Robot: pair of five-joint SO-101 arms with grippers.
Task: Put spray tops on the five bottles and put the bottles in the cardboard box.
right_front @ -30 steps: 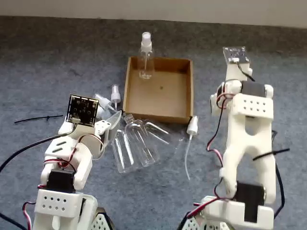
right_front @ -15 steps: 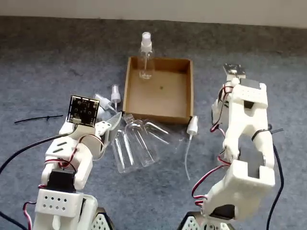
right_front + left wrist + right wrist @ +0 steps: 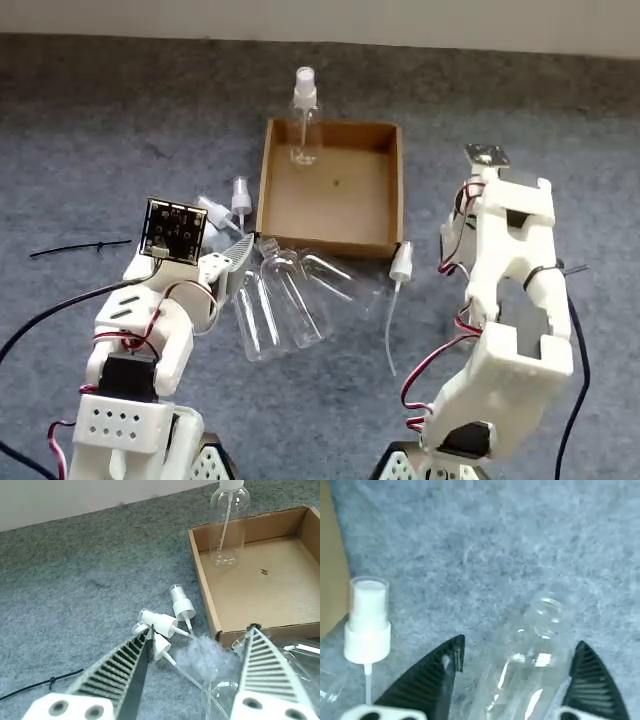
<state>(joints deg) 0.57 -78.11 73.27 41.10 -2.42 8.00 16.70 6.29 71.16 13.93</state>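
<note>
Cardboard box [image 3: 350, 212]: holds 1 capped bottle [image 3: 304, 125], upright at far-left corner. By my judgement approx. 1 of 5 done. Uncapped bottles [image 3: 285, 300] lie on carpet [image 3: 120, 130] just in front of box; capping and boxing remain. Left gripper [image 3: 200, 629]: spread wide, empty, over loose spray tops [image 3: 162, 622] beside box. Right gripper [image 3: 519, 642]: spread wide, straddling a bottle neck [image 3: 544, 612], not clamped; single spray top [image 3: 367, 620] alongside. No legible writing on bottles or box.

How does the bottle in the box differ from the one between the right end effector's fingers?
The boxed bottle wears a spray top; the open bottle at the right end effector has a bare neck. The boxed bottle stands upright inside the cardboard box; the open bottle is outside it, over the carpet. Both are clear.
</note>
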